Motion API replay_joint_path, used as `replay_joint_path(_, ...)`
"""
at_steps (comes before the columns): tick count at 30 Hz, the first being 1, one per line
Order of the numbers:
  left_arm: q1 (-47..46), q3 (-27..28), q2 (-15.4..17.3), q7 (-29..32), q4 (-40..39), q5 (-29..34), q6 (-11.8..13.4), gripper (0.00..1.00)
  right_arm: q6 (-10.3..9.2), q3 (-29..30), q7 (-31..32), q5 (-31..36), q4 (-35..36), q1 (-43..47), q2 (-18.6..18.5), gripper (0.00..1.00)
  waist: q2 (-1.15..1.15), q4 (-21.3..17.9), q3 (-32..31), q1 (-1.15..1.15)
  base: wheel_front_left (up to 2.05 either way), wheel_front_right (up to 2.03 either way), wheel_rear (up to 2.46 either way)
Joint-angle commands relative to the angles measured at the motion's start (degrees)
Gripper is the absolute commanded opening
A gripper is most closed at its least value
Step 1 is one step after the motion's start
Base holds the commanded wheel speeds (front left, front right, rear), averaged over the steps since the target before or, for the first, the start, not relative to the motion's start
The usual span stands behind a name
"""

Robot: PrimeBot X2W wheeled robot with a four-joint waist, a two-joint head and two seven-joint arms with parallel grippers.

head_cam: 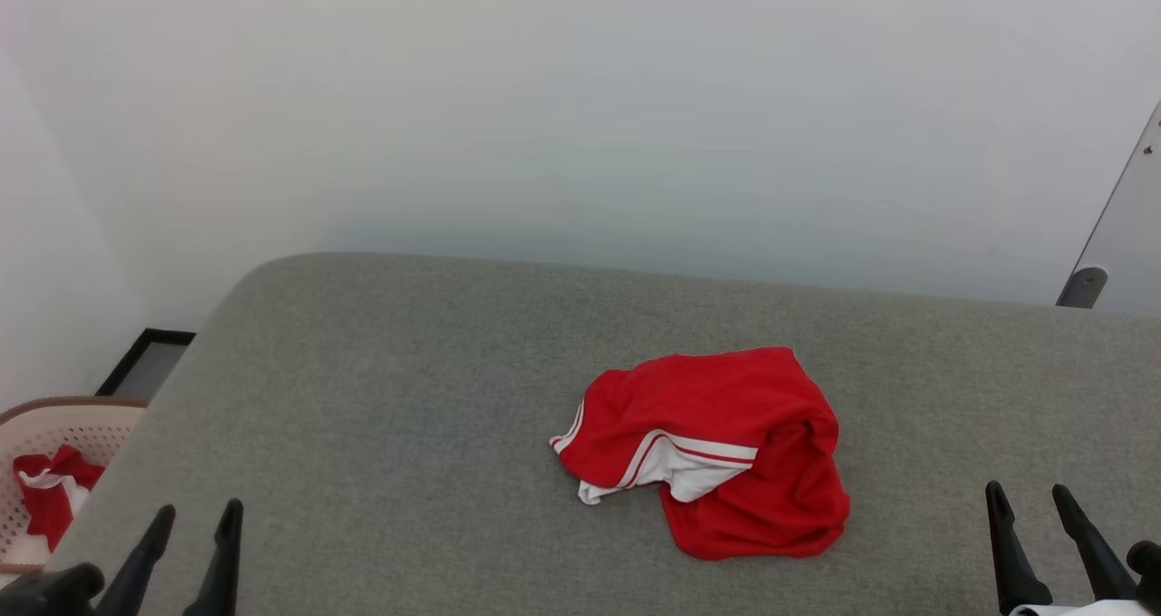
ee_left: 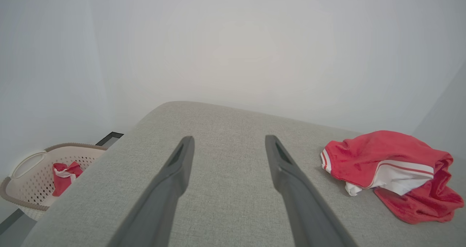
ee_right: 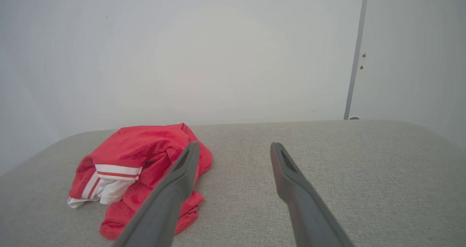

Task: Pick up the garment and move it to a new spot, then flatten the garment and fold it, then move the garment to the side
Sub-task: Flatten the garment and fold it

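The garment point(head_cam: 717, 448) is a crumpled red heap with a white panel and red-and-white striped trim, lying right of centre on the grey cushioned surface point(head_cam: 381, 435). It also shows at the right of the left wrist view point(ee_left: 393, 170) and at the left of the right wrist view point(ee_right: 142, 167). My left gripper point(head_cam: 198, 516) stands open at the lower left, well clear of the garment, nothing between its fingers. My right gripper point(head_cam: 1029, 498) is open at the lower right, a short way right of the garment, empty. In their own wrist views both grippers, left point(ee_left: 227, 141) and right point(ee_right: 235, 148), hold their fingers wide apart.
A beige perforated laundry basket point(head_cam: 63, 430) sits off the surface's left edge on the floor, with another red-and-white cloth point(head_cam: 50, 489) inside. A pale wall stands close behind the surface. A grey panel edge point(head_cam: 1120, 226) rises at the far right.
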State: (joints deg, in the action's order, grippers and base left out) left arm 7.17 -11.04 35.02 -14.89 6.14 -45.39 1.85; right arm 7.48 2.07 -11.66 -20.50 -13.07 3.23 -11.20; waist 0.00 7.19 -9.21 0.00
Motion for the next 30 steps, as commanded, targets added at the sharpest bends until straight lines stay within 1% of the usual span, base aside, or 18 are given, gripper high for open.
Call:
replay_joint_path(1,-0.09,-0.16,-0.12,0.09,-0.27,-0.36,-0.38,1.0,0.02,-0.04,-0.08,0.41,0.29,0.17,-0.01,1.0,0.0,-0.1,0.27,0.0,0.0,0.0,0.0)
replay_joint_path(6,-1.34,-0.64,0.2,1.81,-0.91,-0.78,-0.23,1.0,0.02,-0.25,0.26,0.56,0.41,-0.54,-0.16,1.0,0.0,-0.49,0.86,0.0,0.0,0.0,0.0)
replay_joint_path(12,-4.48,-1.86,1.3,6.26,-2.49,-1.13,-0.41,1.0,0.02,-1.4,0.57,0.62,0.57,-2.14,-0.3,1.0,0.0,-2.02,2.36,0.0,0.0,0.0,0.0)
replay_joint_path(16,-7.77,-2.98,2.04,10.47,-3.36,-1.77,-0.4,1.0,0.02,-1.96,0.66,0.66,0.76,-3.16,-0.37,1.0,0.0,-3.22,3.72,0.0,0.0,0.0,0.0)
replay_joint_path(24,-16.61,-6.12,2.95,22.2,-3.11,-4.14,-1.17,1.0,0.02,-3.05,-0.02,0.75,0.44,-5.27,0.05,1.0,0.0,-6.43,7.2,0.0,0.0,0.0,0.0)
replay_joint_path(30,-24.14,-8.8,2.69,32.06,-1.26,-6.47,-1.5,1.0,0.02,-4.2,-0.63,0.76,0.16,-7.27,0.38,1.0,0.0,-9.31,10.48,0.0,0.0,0.0,0.0)
